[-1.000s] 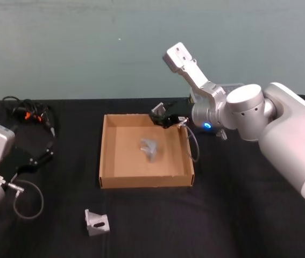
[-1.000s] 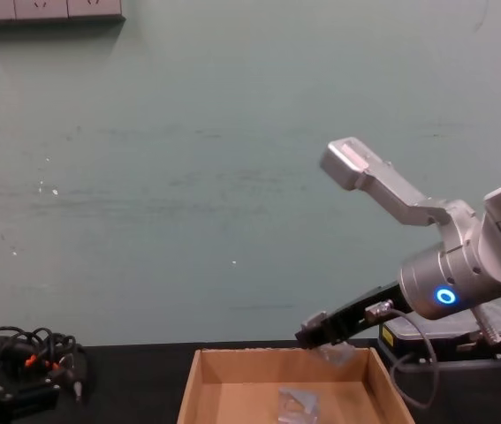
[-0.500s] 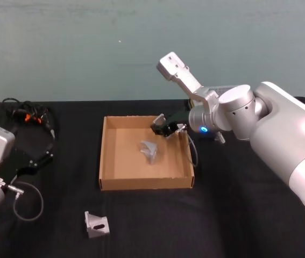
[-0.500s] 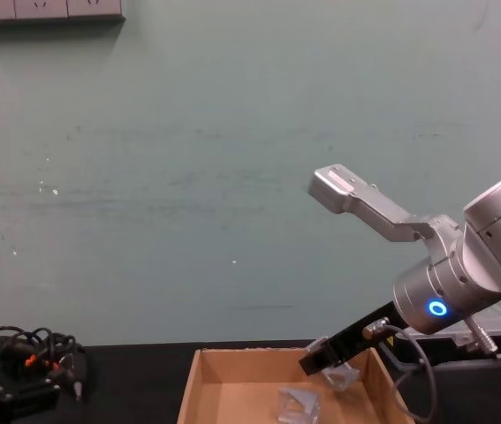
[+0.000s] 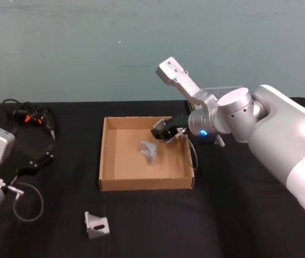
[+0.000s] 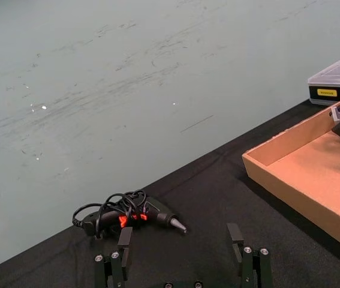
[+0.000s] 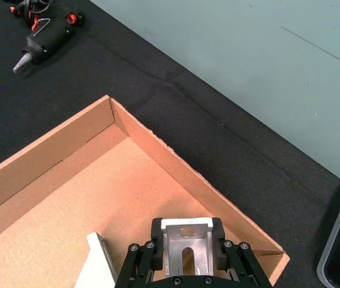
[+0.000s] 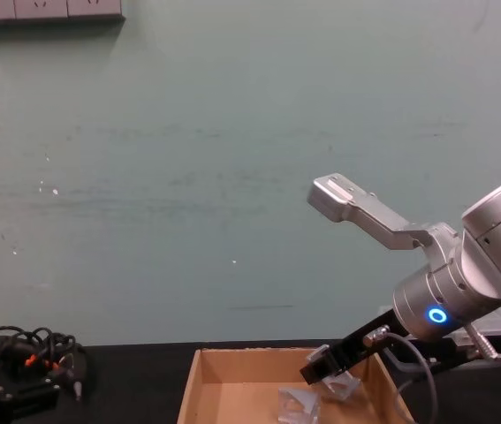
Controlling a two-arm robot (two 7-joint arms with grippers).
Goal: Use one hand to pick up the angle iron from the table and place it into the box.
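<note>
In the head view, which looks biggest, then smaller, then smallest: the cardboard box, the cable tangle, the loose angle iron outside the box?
Largest: cardboard box.
Then: cable tangle.
Smallest: loose angle iron, even though it lies nearest the camera.

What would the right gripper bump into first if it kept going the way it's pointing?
Probably the brown floor of the box. The right gripper, opening around an angle iron, tilts down into it, just beside the other angle iron lying there, though depth is hard to judge.

Angle iron (image 7: 186, 249) partly behind fingers (image 7: 156, 239) of the right hand (image 7: 187, 231), rest seemingly off-frame.
</note>
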